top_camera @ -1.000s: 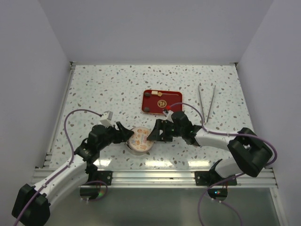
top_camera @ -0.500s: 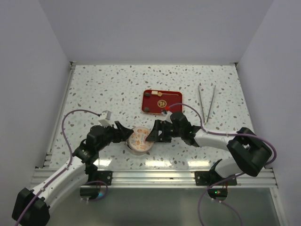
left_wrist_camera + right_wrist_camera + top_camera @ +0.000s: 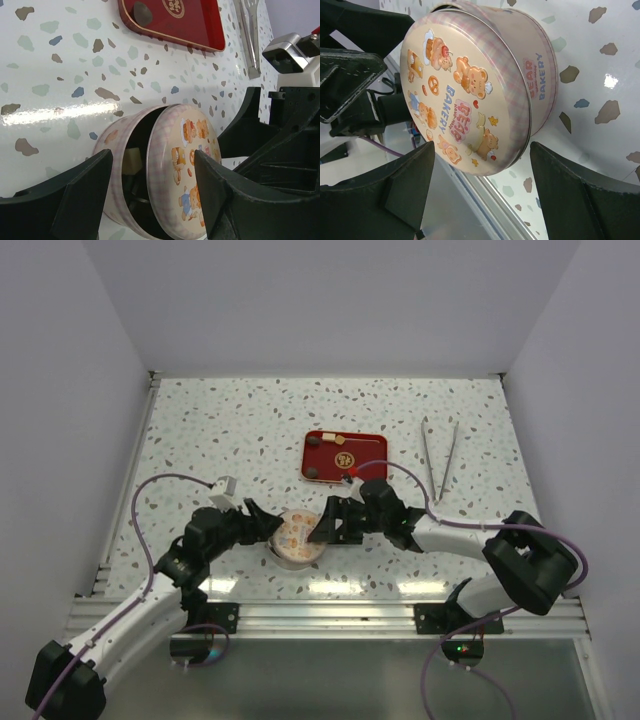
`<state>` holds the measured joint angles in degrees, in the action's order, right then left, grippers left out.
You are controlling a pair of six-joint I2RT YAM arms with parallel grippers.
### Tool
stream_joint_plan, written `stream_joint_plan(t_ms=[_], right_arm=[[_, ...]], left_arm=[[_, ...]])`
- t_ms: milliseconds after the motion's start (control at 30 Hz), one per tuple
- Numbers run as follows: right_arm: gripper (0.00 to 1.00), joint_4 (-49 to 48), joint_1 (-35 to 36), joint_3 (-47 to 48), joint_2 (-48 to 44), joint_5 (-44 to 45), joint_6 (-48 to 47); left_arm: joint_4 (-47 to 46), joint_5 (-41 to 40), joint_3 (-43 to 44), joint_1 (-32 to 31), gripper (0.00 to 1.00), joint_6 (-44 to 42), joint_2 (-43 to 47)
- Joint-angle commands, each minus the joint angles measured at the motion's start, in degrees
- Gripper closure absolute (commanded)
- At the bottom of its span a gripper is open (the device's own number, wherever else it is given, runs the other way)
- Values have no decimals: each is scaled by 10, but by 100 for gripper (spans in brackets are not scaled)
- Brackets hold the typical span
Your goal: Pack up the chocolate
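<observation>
Left wrist view: straddles the round tin (image 3: pixel 107 150) with left jaws spread wide, gripping nothing. Shows the bear-printed lid (image 3: pixel 182 160) sitting askew, a cream chocolate (image 3: pixel 131 161) visible inside the gap. Flanks the same tin with right jaws, likewise wide apart and empty. Shows a dark chocolate (image 3: pixel 142 12) on the red tray (image 3: pixel 200 25), farther along the bench (image 3: pixel 60 60).

The round lid (image 3: pixel 455 95) carries the words "BEAR" and "BAKERY"; the smaller letters between them are too small to read. The tin wall (image 3: pixel 538 75) says "BEAR BAKERY".
</observation>
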<state>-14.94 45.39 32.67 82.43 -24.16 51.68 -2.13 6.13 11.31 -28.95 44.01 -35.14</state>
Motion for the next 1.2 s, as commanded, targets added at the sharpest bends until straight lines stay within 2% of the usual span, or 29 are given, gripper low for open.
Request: stream_joint_plan(t_ms=[0,733,1167], right_arm=[[20,-4,4,25,-14,-5,5],[20,63,14,65,-28,6,-1],[20,68,14,74,-17,12,-6]], left_arm=[[0,-2,-12,2,28,3,9],[13,5,-10,2,27,-3,16],[49,7,-12,2,34,-27,-11]])
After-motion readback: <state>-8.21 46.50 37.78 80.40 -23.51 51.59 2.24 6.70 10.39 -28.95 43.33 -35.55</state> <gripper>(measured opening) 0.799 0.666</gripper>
